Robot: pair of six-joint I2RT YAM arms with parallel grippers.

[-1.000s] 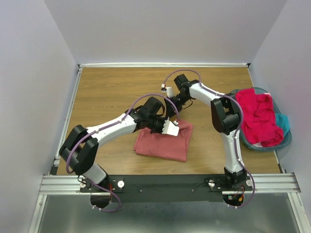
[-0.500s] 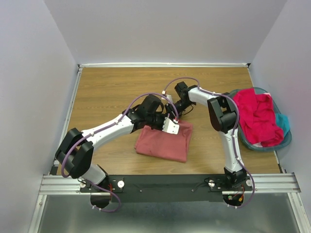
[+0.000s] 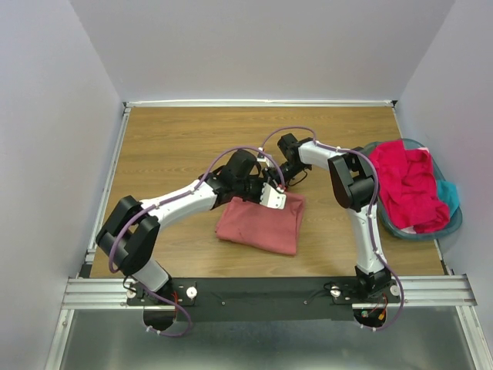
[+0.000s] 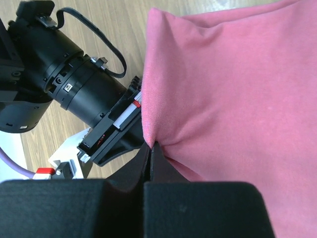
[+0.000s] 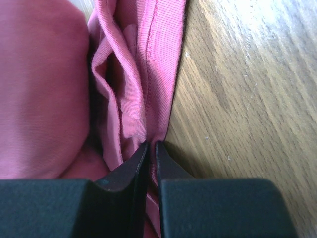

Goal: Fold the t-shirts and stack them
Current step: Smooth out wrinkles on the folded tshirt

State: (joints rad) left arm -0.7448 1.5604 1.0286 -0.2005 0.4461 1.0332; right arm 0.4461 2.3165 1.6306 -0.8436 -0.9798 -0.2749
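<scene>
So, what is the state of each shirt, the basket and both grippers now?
salmon-pink t-shirt: folded, lying on the table.
basket: upright, holding shirts.
magenta-red t-shirt: crumpled in the basket.
teal t-shirt: in the basket, mostly hidden.
left gripper: shut on the salmon-pink t-shirt.
right gripper: shut on its hem.

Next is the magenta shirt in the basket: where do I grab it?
Probably a raised fold near the middle of the magenta shirt, from straight above: it lies crumpled in a heap in the basket, whose rim blocks the sides.
</scene>
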